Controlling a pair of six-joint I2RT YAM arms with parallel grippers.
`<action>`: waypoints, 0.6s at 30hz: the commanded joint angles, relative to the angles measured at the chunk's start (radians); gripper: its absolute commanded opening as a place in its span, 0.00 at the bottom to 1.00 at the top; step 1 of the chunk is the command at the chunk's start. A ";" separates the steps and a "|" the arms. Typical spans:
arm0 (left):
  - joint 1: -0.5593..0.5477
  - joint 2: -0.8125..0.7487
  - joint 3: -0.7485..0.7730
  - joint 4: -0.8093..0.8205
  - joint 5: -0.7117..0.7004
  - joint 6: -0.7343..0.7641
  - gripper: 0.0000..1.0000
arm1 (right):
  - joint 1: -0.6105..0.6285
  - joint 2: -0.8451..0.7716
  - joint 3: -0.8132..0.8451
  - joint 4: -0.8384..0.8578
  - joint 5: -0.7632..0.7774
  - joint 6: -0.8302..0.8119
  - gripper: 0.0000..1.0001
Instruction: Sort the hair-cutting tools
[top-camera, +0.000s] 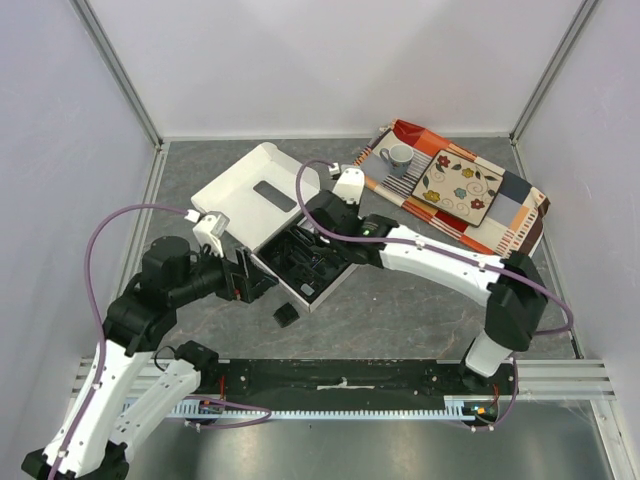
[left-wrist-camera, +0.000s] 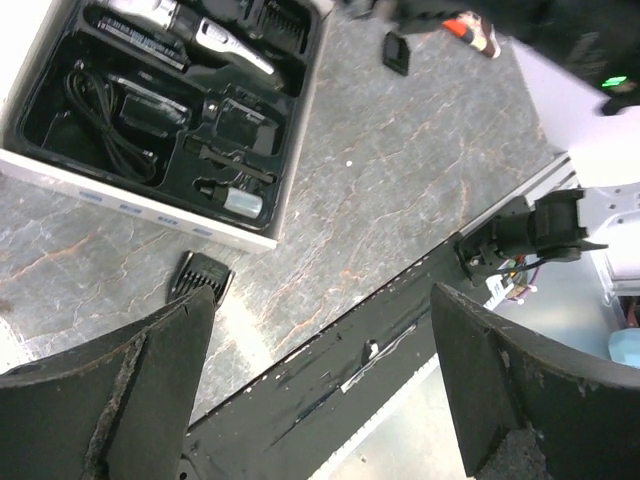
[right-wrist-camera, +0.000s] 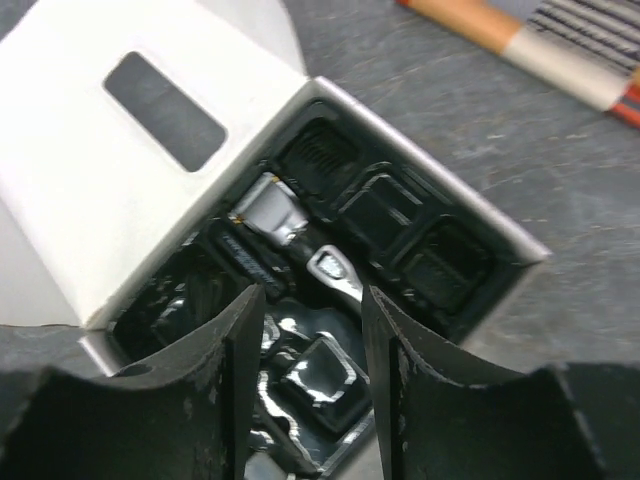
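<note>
The white box (top-camera: 243, 188) lies open mid-table, its black tray (top-camera: 310, 262) holding the hair-cutting tools. The silver-and-black clipper (right-wrist-camera: 292, 236) (left-wrist-camera: 190, 30) lies in its slot. The pockets beside it are mostly empty, and the black cable (left-wrist-camera: 100, 122) is coiled in the tray. One loose comb attachment (top-camera: 286, 314) (left-wrist-camera: 205, 276) lies on the table by the box's near corner, and another (left-wrist-camera: 397, 50) lies further off. My right gripper (right-wrist-camera: 314, 350) (top-camera: 312, 236) hovers over the tray, jaws apart with nothing between them. My left gripper (left-wrist-camera: 320, 385) (top-camera: 246, 280) is wide open, left of the box.
A patterned cloth (top-camera: 510, 205) at the back right carries a grey mug (top-camera: 396, 158) and a flowered square plate (top-camera: 458, 187). A black rail (top-camera: 350, 376) runs along the near table edge. White walls enclose the table.
</note>
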 joint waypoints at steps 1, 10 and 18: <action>0.003 0.043 -0.057 0.047 -0.042 -0.045 0.93 | -0.012 -0.091 -0.059 -0.077 0.048 -0.110 0.52; 0.003 0.124 -0.154 0.012 -0.183 -0.252 0.58 | -0.012 -0.192 -0.205 -0.210 0.036 -0.176 0.52; 0.003 0.166 -0.238 0.007 -0.221 -0.390 0.02 | -0.085 -0.251 -0.355 -0.179 0.045 -0.130 0.42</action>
